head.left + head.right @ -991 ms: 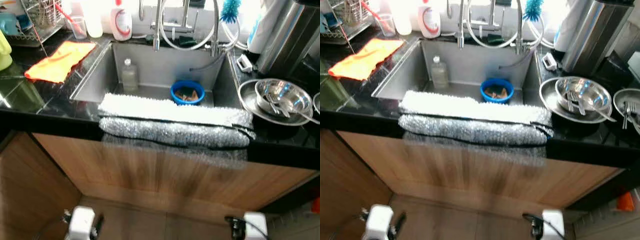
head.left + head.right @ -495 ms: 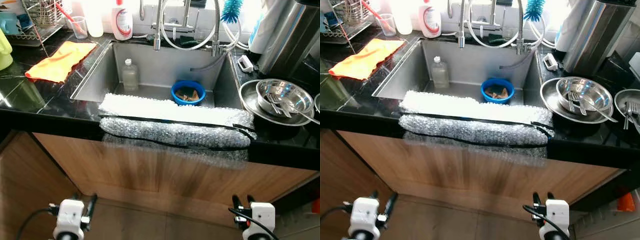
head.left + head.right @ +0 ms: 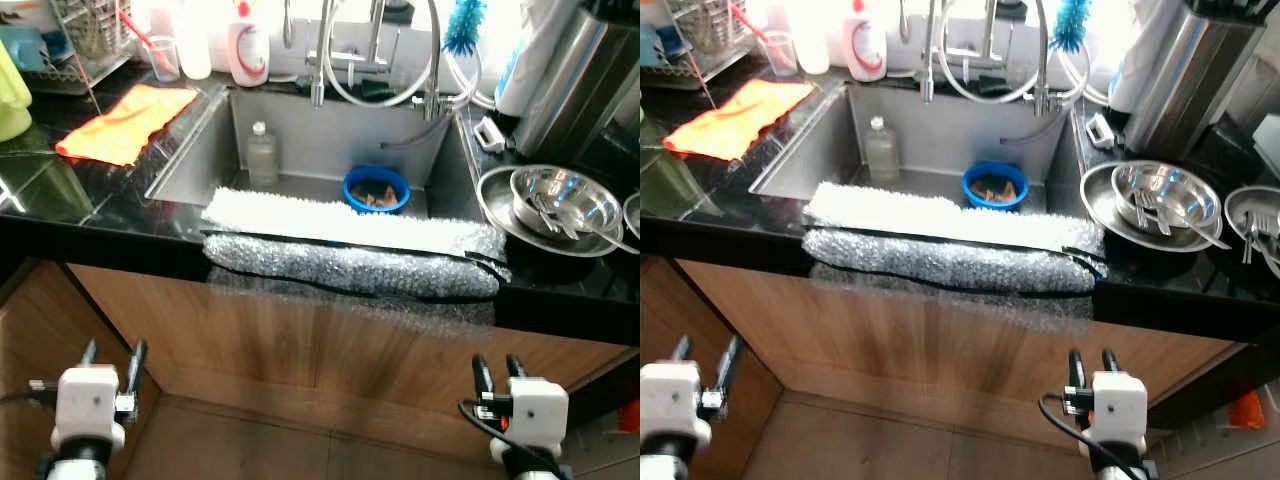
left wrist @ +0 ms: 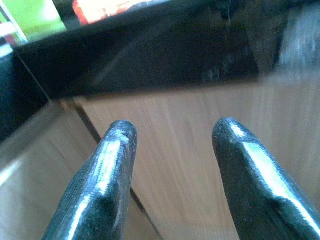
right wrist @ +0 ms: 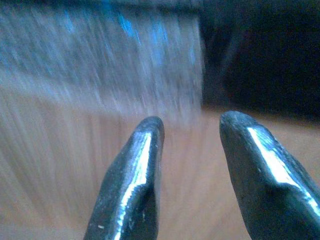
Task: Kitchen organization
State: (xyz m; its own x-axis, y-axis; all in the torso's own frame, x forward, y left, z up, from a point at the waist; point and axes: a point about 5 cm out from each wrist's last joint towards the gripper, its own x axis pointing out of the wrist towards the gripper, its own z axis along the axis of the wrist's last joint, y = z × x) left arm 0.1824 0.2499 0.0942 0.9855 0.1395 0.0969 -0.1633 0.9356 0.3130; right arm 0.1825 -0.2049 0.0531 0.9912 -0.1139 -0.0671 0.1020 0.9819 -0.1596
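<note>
A steel sink [image 3: 190,165] is set in a black counter [image 3: 90,215]. In it stand a blue bowl [image 3: 375,187] with brownish scraps and a clear plastic bottle [image 3: 262,152]. A white pad and a roll of bubble wrap [image 3: 350,262] hang over the sink's front edge. An orange cloth [image 3: 128,122] lies on the counter to the left. Steel bowls holding cutlery [image 3: 563,195] sit on the right. Both grippers are low in front of the wooden cabinet, below the counter: left gripper [image 3: 112,352] open, right gripper [image 3: 496,364] open, each with nothing between its fingers.
Behind the sink are the tap with hoses [image 3: 375,55], a white soap bottle [image 3: 248,45], a blue brush [image 3: 463,22] and a wire drying rack [image 3: 80,40]. A tall steel vessel [image 3: 580,80] stands at the back right, a green object [image 3: 12,95] at far left.
Both grippers have risen from the bottom edge of the view, and their fingers now point up towards the cabinet front. The things on the counter and in the sink have not moved.
</note>
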